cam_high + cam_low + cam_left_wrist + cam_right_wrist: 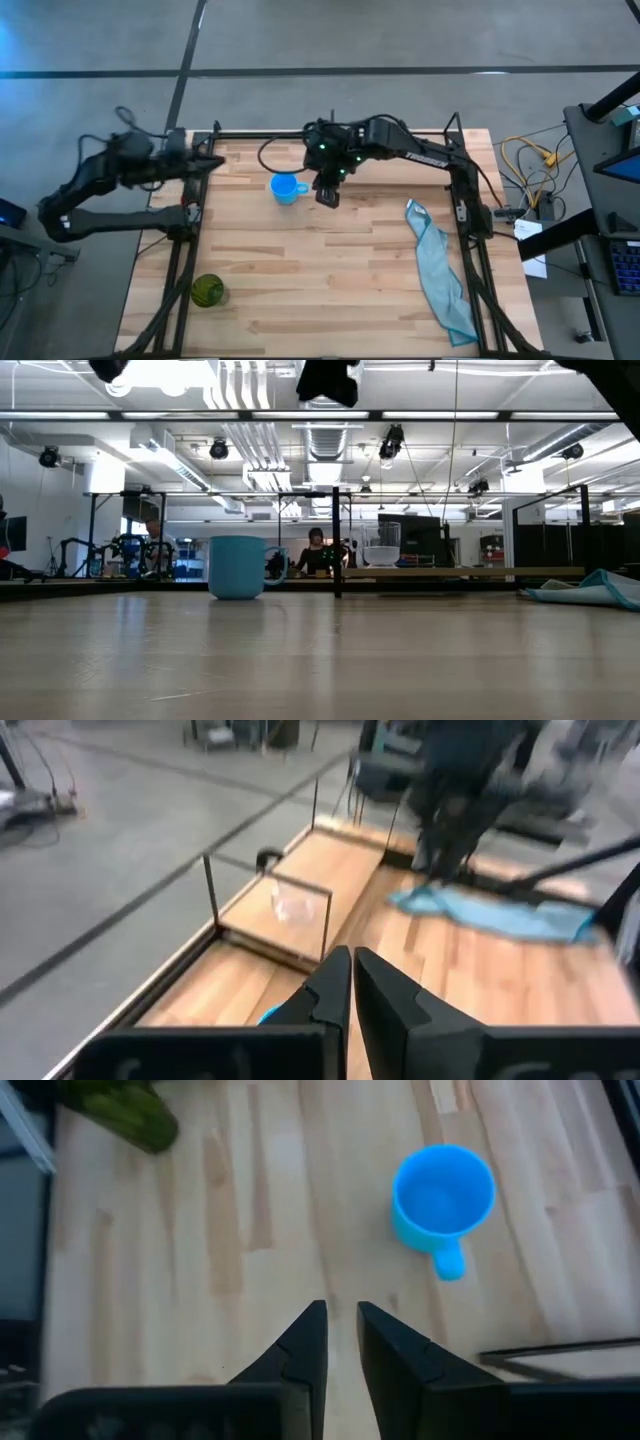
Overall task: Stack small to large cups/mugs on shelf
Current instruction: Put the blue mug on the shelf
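The bright blue mug point(286, 189) point(442, 1192) stands upright on the tabletop, its handle point(304, 187) pointing toward the table's right. My right gripper point(327, 196) point(342, 1318) hovers just right of it, pointing down, fingers narrowly open and empty. The clear cup point(291, 901) point(382, 545) stands on the shelf point(262, 926) point(470, 572) at the far edge. The dark green cup point(208, 290) point(128, 1112) lies near the table's near-left corner. My left gripper point(214, 161) point(352, 982) is moving, shut, at the far-left corner.
A teal cloth point(440, 272) point(592, 590) lies crumpled along the table's right side. Black frame rails run along the table's left and right edges point(182, 250). Bare wood lies between the mug and the near edge. People show in the room beyond the table.
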You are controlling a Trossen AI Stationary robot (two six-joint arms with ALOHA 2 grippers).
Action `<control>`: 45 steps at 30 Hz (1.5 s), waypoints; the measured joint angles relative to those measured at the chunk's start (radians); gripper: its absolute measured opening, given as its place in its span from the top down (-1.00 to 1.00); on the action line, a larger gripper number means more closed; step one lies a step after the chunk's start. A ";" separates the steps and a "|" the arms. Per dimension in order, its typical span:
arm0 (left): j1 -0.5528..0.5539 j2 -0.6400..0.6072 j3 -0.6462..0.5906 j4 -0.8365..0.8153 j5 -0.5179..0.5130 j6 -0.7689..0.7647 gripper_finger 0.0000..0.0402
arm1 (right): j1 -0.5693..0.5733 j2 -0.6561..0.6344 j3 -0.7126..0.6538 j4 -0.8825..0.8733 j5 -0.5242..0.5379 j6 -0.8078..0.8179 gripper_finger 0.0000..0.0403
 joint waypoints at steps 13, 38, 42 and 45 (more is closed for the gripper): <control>0.001 0.309 0.015 0.197 0.007 0.174 0.98 | 0.166 -0.186 -0.001 -0.007 0.225 0.148 0.77; 0.027 0.698 0.031 0.149 0.126 0.051 0.58 | 0.304 -0.388 -0.002 -0.024 0.299 0.240 0.77; 0.027 0.761 0.032 0.148 0.126 -0.033 0.50 | 0.305 -0.414 -0.002 -0.043 0.299 0.204 0.76; 0.027 0.810 0.032 0.148 0.126 -0.094 0.50 | 0.304 -0.432 -0.002 -0.064 0.299 0.190 0.76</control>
